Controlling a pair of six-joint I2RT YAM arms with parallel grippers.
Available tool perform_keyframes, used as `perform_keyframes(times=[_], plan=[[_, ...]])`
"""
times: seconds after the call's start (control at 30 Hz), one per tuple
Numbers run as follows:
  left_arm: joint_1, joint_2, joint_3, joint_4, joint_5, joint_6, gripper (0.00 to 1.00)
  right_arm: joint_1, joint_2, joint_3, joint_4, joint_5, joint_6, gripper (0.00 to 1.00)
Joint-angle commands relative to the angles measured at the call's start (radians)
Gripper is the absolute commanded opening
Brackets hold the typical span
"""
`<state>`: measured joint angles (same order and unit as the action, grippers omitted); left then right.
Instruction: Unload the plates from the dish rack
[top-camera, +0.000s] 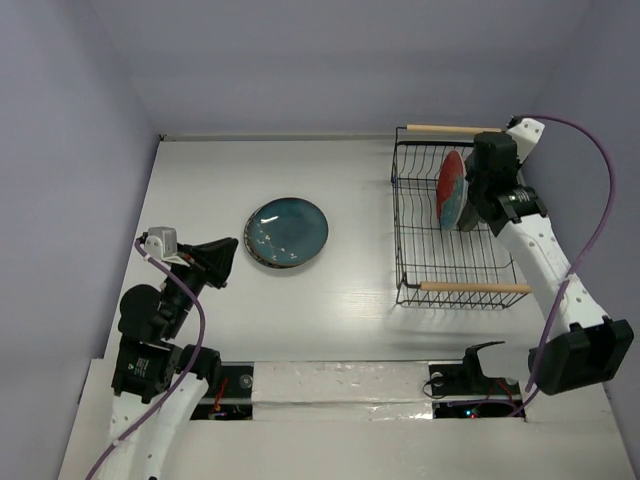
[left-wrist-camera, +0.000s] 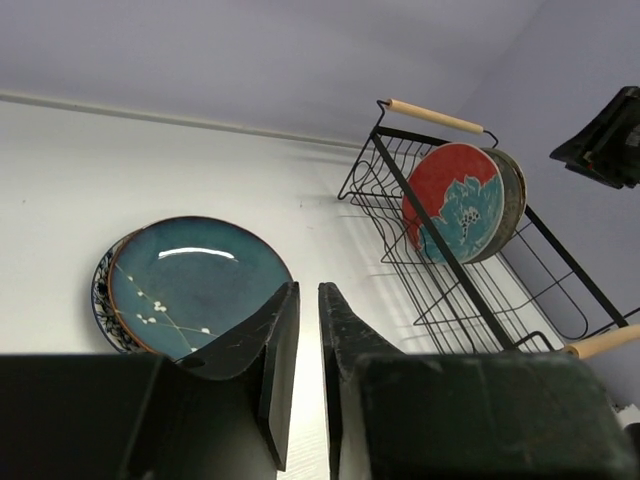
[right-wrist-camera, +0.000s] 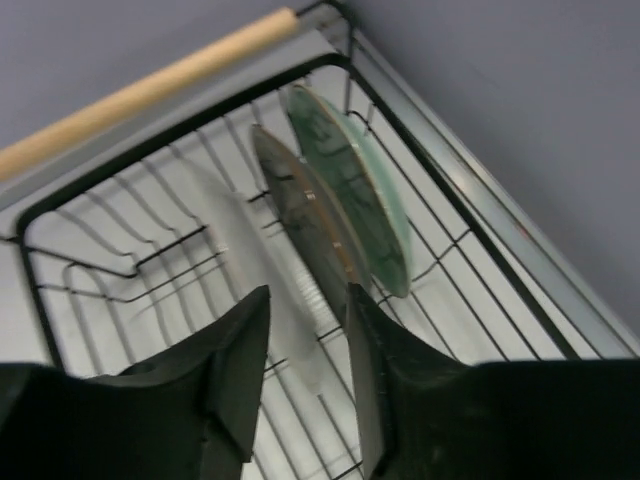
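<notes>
The dish rack (top-camera: 404, 250) stands at the right. The red-and-teal plate (top-camera: 451, 187) stands upright in it. In the right wrist view the grey-brown plate (right-wrist-camera: 300, 210) and the pale green plate (right-wrist-camera: 358, 190) stand side by side behind a pale blurred plate rim (right-wrist-camera: 270, 265). My right gripper (right-wrist-camera: 307, 292) is open, with that pale rim between its jaws and not gripped. It hangs over the rack (top-camera: 468, 215). The dark teal plate (top-camera: 288, 231) lies on the table on top of the white-blue floral plate (left-wrist-camera: 101, 300). My left gripper (left-wrist-camera: 308, 290) is slightly open and empty, near and left of that stack (top-camera: 228, 260).
The rack has wooden handles at its far edge (top-camera: 452, 128) and near edge (top-camera: 475, 287). Lavender walls close the table on the left, back and right. The rack sits close to the right wall.
</notes>
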<state>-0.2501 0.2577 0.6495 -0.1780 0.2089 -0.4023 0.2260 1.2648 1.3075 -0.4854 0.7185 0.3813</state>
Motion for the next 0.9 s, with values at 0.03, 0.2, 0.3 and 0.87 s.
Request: perform_keyframes(times=[0.03, 0.2, 0.3, 0.87], plan=[[-0.011, -0.014, 0.012, 0.031, -0.002, 0.000, 0.16, -0.094, 0.067, 0.009, 0.016, -0.048, -0.058, 0.45], [-0.011, -0.017, 0.012, 0.031, -0.006, 0.000, 0.25, -0.155, 0.169, 0.013, 0.064, -0.171, -0.061, 0.46], [-0.011, -0.014, 0.013, 0.031, -0.008, 0.000, 0.26, -0.155, 0.234, 0.036, 0.059, -0.180, -0.065, 0.46], [-0.011, -0.009, 0.013, 0.029, -0.013, 0.002, 0.28, -0.185, 0.315, 0.065, 0.088, -0.117, -0.093, 0.09]])
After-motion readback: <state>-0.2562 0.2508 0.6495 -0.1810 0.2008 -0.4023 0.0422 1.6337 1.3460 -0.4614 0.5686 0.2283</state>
